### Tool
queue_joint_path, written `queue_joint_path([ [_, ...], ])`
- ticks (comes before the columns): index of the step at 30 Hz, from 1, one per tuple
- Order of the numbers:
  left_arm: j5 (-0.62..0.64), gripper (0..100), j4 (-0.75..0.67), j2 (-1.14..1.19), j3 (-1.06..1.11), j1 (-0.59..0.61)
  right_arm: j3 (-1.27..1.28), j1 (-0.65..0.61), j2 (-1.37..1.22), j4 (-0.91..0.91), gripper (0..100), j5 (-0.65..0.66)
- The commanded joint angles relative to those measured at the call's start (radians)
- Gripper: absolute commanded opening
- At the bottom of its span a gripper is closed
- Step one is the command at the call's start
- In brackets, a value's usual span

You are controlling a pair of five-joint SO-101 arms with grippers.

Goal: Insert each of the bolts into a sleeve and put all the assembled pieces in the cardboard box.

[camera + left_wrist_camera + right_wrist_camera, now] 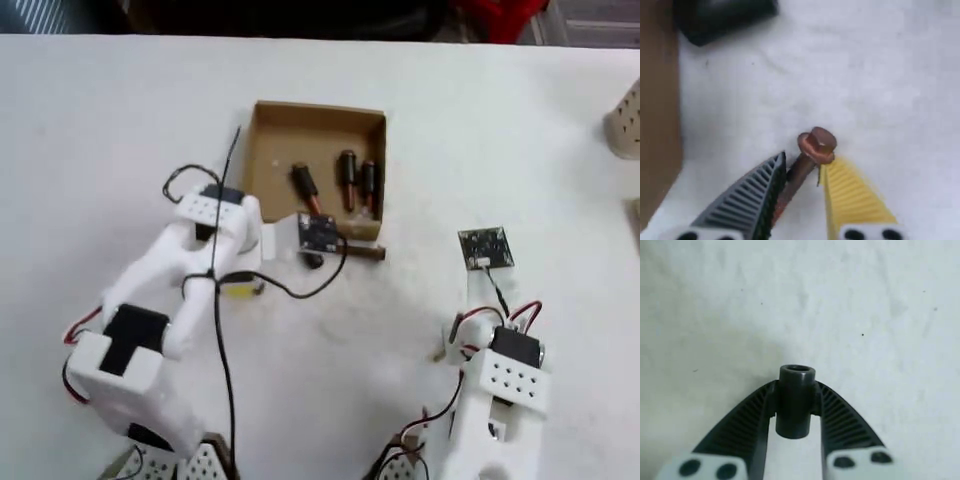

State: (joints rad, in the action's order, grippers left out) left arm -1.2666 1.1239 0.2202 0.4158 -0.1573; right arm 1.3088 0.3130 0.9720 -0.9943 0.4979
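While the left gripper (802,162) is clamping a coppery hex-headed bolt (817,145) between ribbed fingers (745,200), the right gripper (796,388) is squeezing a smooth black tubular sleeve (795,412)

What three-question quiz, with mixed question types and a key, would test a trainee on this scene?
1. True or false: the left gripper is shut on a bolt.
2. What does the right gripper hold? A) a sleeve B) a bolt C) nothing
3. Fill in: ___ pieces lie in the box.

Key: 1 true; 2 A; 3 three.
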Motion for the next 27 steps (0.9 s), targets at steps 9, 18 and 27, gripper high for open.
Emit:
queue_joint_path([
  [9, 0.279, 2, -0.012, 0.005, -0.046, -0.036, -0.006, -0.010, 0.019, 0.015, 1.7, 0.012],
  [18, 0.890, 2, -0.011, -0.019, -0.041, 0.005, -0.006, -0.010, 0.019, 0.015, 1.7, 0.006],
  [27, 1.056, 2, -0.304, -0.305, 0.219, 0.064, -0.008, -0.010, 0.019, 0.036, 1.7, -0.040],
])
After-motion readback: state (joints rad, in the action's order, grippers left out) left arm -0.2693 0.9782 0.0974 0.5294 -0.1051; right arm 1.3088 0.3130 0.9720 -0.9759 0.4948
